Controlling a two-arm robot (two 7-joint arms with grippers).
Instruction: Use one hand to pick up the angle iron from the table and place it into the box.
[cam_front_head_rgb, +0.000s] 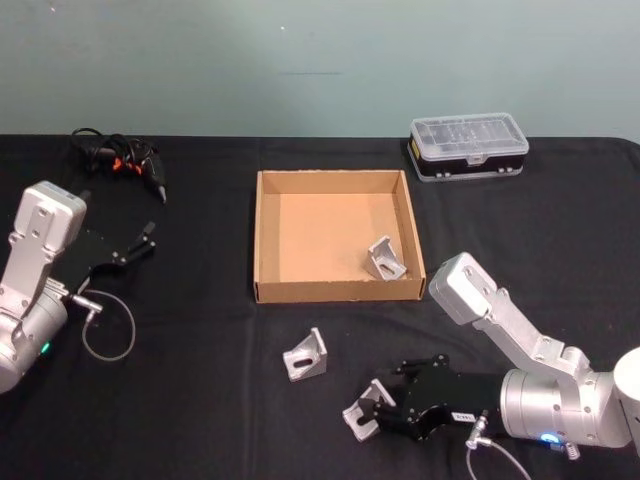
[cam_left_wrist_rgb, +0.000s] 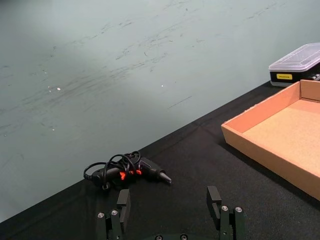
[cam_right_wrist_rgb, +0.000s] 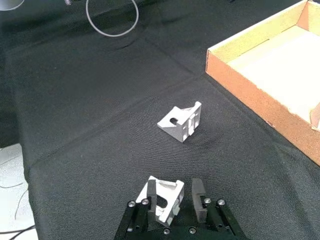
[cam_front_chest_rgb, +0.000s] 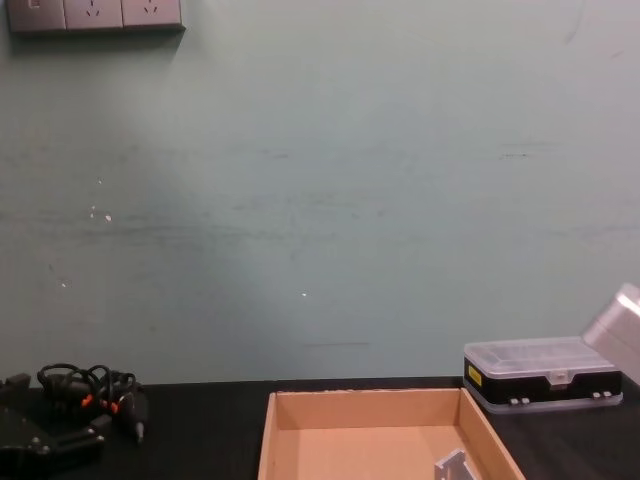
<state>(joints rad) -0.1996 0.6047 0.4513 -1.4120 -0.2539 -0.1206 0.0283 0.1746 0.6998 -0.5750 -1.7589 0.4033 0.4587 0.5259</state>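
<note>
Straddling an angle iron (cam_right_wrist_rgb: 162, 199) on the desk (cam_front_head_rgb: 200, 400) just in front of the box (cam_front_head_rgb: 335, 292), my right end effector (cam_right_wrist_rgb: 174, 191) has its fingers apart, not clamped. The right wrist view shows a gap at one finger (cam_right_wrist_rgb: 198, 192). The head view shows a second angle iron (cam_front_head_rgb: 385, 258) inside the box. My left end effector (cam_left_wrist_rgb: 168, 207), fingers spread, is well left of the box.

Place: robotics lab bench, looks like.
Surface (cam_front_head_rgb: 200, 400): black matte, plain painted wall (cam_front_chest_rgb: 320, 200) right behind.
Parts case (cam_front_head_rgb: 468, 146): clear-lidded, far beyond the right hand (cam_front_head_rgb: 368, 412).
Corded tool (cam_front_head_rgb: 125, 160): cable coiled, just beyond the left hand (cam_front_head_rgb: 148, 238).
Sockets (cam_front_chest_rgb: 95, 13): high on that wall.
</note>
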